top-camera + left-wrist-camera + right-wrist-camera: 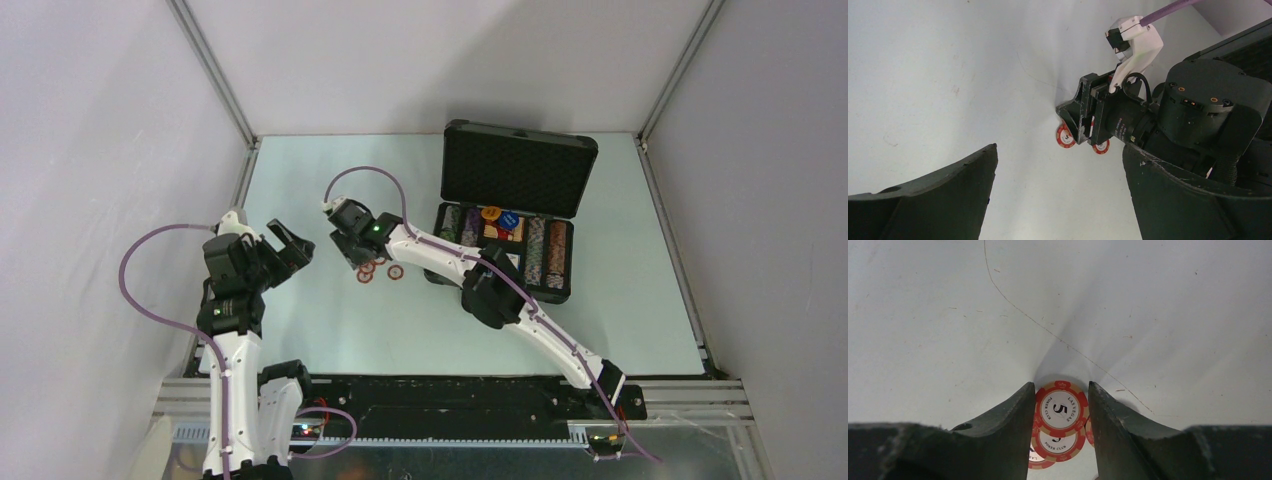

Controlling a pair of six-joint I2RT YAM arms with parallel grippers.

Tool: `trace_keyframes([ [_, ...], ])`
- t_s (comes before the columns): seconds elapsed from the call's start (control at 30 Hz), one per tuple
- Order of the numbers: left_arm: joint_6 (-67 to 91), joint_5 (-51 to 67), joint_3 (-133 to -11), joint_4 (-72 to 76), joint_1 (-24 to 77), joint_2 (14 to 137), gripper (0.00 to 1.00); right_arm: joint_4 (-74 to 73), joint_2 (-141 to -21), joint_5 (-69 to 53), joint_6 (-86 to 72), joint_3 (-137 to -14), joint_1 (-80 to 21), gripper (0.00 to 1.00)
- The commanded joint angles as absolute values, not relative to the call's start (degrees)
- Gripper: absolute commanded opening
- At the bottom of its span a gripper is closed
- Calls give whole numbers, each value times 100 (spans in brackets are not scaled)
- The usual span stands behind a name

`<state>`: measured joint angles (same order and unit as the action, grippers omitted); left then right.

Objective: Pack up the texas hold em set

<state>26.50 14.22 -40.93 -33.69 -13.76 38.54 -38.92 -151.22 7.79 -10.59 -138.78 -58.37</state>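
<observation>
Several small red-white round chips [380,270] lie on the table left of the open black case [500,285], whose foam-lined lid [518,168] stands upright. Multicoloured chip rows [545,250] fill the case. My right gripper [1062,386] is down over the loose chips, its fingers [1013,425] pressed against both sides of the top "5" chip [1060,410], which rests on another chip [1058,446]. In the left wrist view the right gripper [1083,120] stands on the chips [1065,136]. My left gripper [290,245] hangs open to their left, holding nothing.
An orange and a blue round piece [498,216] lie on top inside the case near the lid hinge. The right forearm [500,290] crosses in front of the case. Enclosure walls with metal posts [215,75] bound the table.
</observation>
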Motion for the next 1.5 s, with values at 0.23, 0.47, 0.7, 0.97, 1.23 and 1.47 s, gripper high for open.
trace_keyframes([
  [0.23,2608,1547,-4025,-3256,-1362,3805,99,-4044,-15115,606,-1012,-13588,-5911,47],
  [0.47,2603,1559,-4025,-3259,-1358,3806,99,-4076,-14993,585,-1054,-13380,-5911,47],
  [0.7,2615,1559,-4025,-3260,-1362,3805,99,-4046,-14827,611,-1067,-13143,-5914,47],
  [0.97,2619,1565,-4021,-3255,-1359,3816,99,-4010,-14681,664,-1118,-12924,-5914,47],
  [1.23,2613,1569,-4017,-3252,-1361,3823,99,-3907,-14488,661,-1160,-12658,-5914,46],
  [1.47,2618,1580,-4016,-3247,-1361,3831,99,-3857,-14359,702,-1219,-12534,-5907,46],
])
